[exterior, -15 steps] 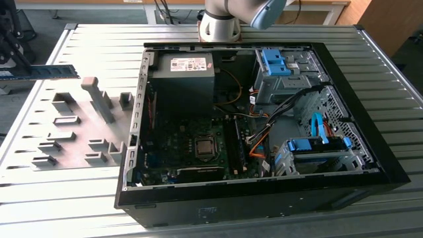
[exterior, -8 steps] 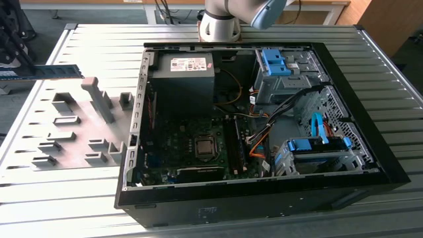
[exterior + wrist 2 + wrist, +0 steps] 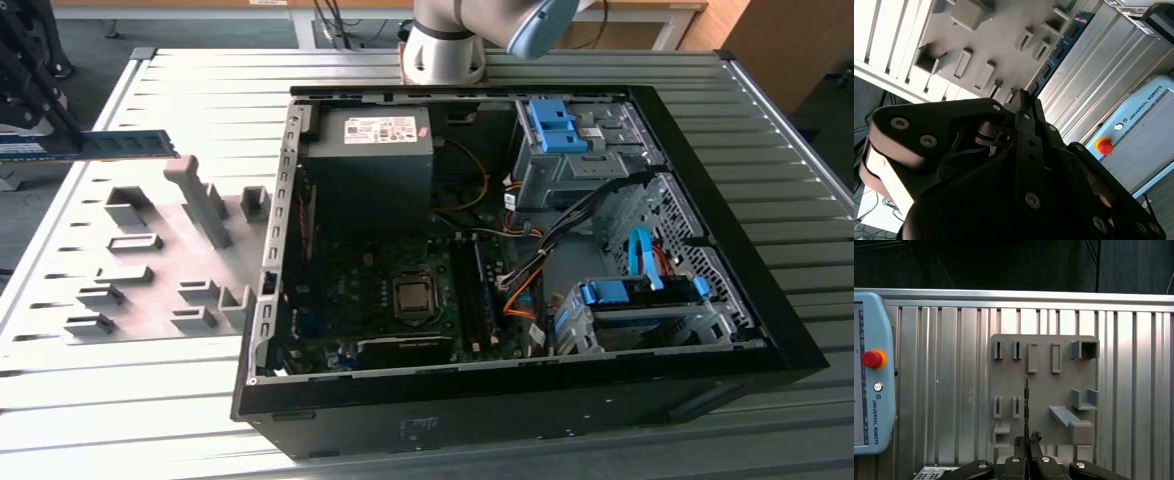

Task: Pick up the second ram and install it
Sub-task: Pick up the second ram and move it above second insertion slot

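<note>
— Risk first: where do we have the second ram?
— Clamped near its middle in the pincer. It lies level above the grey holder plate, at ten o'clock in the exterior view, well apart from the open case on the bench.
— So we judge the grip the weak point?
— Yes. The stick could pivot, then meet the black slots skewed and jam or bend.

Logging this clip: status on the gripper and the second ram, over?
Gripper shut on the long blue-green circuit-board ram stick. Stick held above the grey plastic holder plate, apart from the open black computer case. Nothing visible between them.
</note>
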Robot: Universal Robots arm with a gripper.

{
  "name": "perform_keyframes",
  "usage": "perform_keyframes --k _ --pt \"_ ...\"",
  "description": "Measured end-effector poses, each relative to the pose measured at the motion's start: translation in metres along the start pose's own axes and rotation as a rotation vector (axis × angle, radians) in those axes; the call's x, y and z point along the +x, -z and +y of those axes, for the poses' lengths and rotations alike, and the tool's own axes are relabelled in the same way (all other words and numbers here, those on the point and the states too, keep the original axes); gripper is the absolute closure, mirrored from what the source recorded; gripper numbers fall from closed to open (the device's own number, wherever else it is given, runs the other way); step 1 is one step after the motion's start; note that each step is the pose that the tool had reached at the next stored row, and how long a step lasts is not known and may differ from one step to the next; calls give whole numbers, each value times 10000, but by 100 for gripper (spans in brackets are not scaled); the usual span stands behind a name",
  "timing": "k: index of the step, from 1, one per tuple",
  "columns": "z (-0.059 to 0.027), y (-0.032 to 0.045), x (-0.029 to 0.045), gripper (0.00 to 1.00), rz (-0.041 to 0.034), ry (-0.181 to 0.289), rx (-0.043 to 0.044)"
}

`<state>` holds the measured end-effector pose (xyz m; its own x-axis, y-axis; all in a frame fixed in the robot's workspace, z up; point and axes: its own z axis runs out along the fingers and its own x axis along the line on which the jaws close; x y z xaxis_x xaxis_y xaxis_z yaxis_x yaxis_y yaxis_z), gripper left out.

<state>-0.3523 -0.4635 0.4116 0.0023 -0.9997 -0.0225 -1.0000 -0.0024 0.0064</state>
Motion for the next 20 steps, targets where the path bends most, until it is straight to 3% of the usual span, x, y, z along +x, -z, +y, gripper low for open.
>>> perform_keyframes --k 20 --pt "-231 1 0 86 -1 0 0"
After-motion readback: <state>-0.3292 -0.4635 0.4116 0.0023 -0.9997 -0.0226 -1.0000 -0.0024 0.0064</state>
